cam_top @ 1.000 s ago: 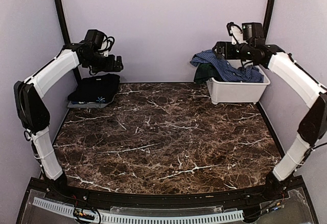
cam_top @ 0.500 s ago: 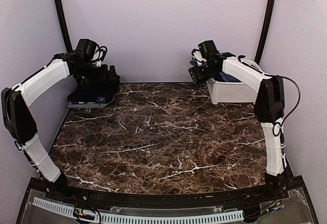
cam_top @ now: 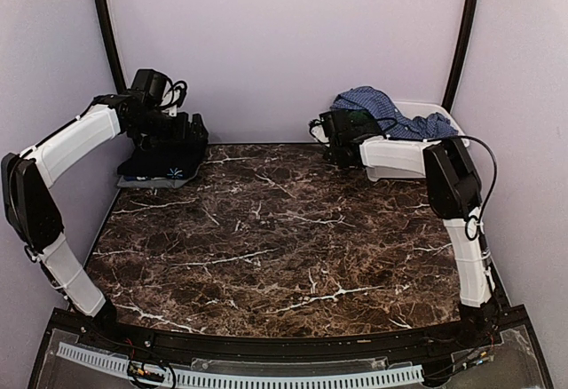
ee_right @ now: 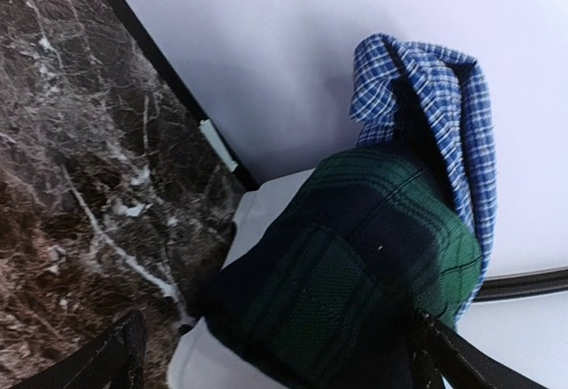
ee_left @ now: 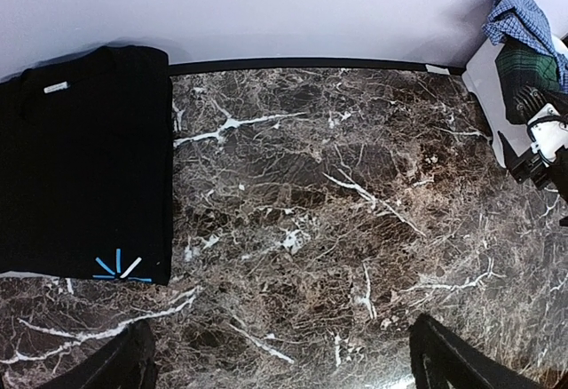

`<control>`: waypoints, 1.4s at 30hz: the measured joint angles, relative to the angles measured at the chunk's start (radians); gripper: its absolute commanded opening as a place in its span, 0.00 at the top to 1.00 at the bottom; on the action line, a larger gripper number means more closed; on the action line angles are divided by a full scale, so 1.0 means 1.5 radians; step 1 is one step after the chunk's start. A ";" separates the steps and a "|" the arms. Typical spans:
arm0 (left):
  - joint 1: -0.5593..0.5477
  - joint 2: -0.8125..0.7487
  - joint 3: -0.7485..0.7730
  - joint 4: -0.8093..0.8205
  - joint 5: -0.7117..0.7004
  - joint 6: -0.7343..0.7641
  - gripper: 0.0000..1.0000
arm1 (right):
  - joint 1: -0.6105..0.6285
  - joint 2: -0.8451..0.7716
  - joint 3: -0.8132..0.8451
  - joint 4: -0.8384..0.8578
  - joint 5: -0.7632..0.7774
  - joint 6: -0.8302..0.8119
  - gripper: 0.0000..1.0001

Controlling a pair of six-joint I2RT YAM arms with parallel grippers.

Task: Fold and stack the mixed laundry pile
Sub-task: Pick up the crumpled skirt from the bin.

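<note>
Even soft light, faint shadows; wrist views sharp, edges slightly warped.

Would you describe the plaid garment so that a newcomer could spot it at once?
Find the white bin at the far right corner of the marble table. Clothes spill over its rim; the plaid garment hangs lowest, under the blue checked shirt. It is dark green and navy with broad checks, unlike the shirt's fine bright-blue ones.
</note>
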 measured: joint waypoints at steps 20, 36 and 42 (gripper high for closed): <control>0.000 0.001 -0.003 0.005 0.042 -0.005 0.01 | -0.032 -0.022 -0.012 0.288 0.039 -0.172 1.00; 0.000 0.001 -0.010 0.007 0.050 -0.014 0.01 | -0.174 -0.137 0.145 0.016 -0.102 0.183 1.00; 0.000 0.001 -0.010 0.007 0.053 -0.017 0.01 | -0.223 -0.137 0.262 -0.054 -0.137 0.243 1.00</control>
